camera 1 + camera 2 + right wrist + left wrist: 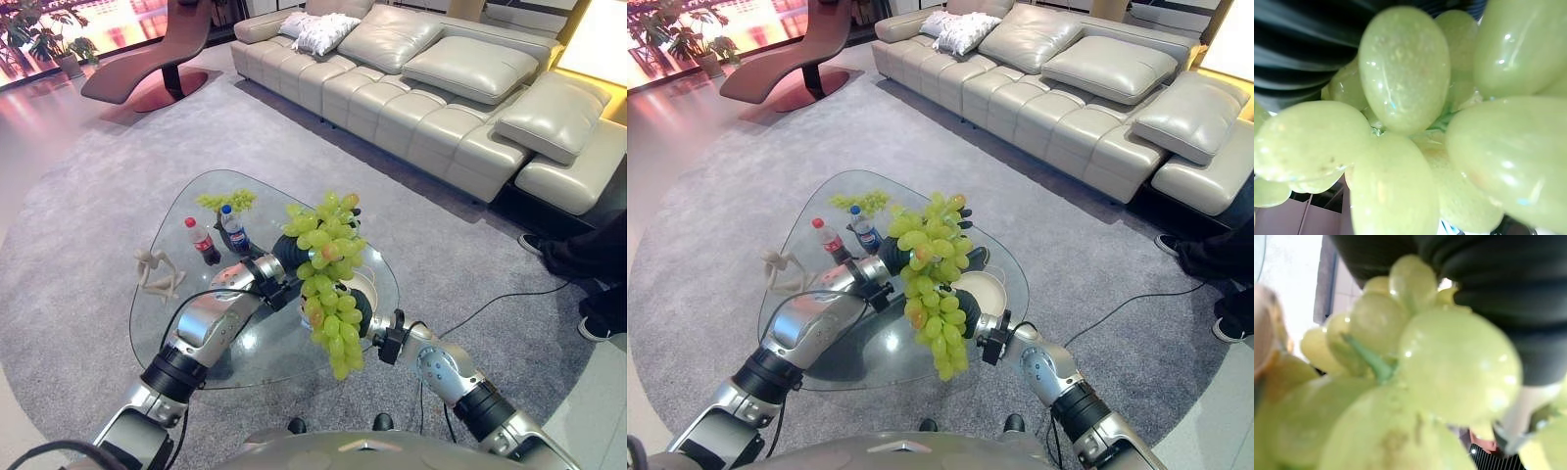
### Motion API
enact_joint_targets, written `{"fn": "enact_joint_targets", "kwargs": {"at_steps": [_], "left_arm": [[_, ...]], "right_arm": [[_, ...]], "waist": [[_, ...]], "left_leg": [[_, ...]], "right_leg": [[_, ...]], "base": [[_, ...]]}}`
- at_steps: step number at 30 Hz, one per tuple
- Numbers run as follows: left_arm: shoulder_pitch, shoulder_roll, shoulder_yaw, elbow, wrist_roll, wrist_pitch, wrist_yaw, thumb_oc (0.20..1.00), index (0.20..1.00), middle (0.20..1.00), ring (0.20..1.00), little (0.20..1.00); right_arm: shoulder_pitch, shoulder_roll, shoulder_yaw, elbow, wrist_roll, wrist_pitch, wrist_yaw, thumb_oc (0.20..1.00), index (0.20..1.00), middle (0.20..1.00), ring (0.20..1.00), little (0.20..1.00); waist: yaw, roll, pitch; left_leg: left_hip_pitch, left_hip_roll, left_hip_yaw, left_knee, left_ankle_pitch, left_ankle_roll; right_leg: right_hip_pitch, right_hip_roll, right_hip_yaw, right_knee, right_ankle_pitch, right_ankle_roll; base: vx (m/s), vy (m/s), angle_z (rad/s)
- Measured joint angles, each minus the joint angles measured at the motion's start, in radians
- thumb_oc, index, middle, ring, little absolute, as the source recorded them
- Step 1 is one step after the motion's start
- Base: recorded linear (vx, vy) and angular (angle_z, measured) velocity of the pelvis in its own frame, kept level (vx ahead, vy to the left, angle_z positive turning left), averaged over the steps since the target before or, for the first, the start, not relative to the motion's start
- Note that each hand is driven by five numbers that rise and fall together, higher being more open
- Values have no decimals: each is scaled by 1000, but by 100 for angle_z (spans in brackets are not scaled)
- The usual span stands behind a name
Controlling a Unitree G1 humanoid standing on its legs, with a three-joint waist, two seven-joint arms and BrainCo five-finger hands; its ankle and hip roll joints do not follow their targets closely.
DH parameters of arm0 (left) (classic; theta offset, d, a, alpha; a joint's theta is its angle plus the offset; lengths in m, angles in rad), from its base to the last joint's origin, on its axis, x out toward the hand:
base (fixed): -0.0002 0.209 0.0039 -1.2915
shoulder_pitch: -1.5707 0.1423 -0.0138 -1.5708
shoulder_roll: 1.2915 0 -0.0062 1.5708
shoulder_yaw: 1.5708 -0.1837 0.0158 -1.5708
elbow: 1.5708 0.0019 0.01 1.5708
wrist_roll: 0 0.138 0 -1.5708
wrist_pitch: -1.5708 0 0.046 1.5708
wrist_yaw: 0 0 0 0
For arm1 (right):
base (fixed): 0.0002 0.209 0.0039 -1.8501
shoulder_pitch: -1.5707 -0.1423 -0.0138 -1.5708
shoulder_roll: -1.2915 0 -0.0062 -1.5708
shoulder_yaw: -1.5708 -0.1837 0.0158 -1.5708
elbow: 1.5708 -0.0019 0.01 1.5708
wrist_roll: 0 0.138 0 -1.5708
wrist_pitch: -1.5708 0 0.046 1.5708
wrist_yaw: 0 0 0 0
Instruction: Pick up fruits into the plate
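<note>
— Standing leftmost on the glass bench (196, 333): a figurine (157, 272), two bottles (217, 237), small grapes (227, 201).
— And the hands?
— Right hand holds a big grape bunch (328, 279) above the plate (991, 289); finger state, cannot tell.
</note>
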Motion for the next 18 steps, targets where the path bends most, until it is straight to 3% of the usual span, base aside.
{"fn": "enact_joint_targets", "kwargs": {"at_steps": [8, 18], "left_arm": [[94, 3, 107, 9, -4, -1, -4, 1000, 1000, 1000, 1000, 1000], [263, 2, 265, 148, -43, -9, -48, 1000, 1000, 1000, 1000, 1000]], "right_arm": [[51, -9, -79, 5, -2, -28, 0, 200, 200, 200, 200, 200], [127, -4, -227, 50, -9, -76, -10, 200, 200, 200, 200, 200]], "waist": [[2, 1, 2], [11, 7, 23]], "left_leg": [[-1, 0, -5, 0, -1, 1], [2, 1, -21, 0, 0, 11]], "right_leg": [[2, -1, -5, -2, 0, 0], [17, -3, -26, -3, -13, 0]], "base": [[1, 2, 0], [15, 14, 6]]}}
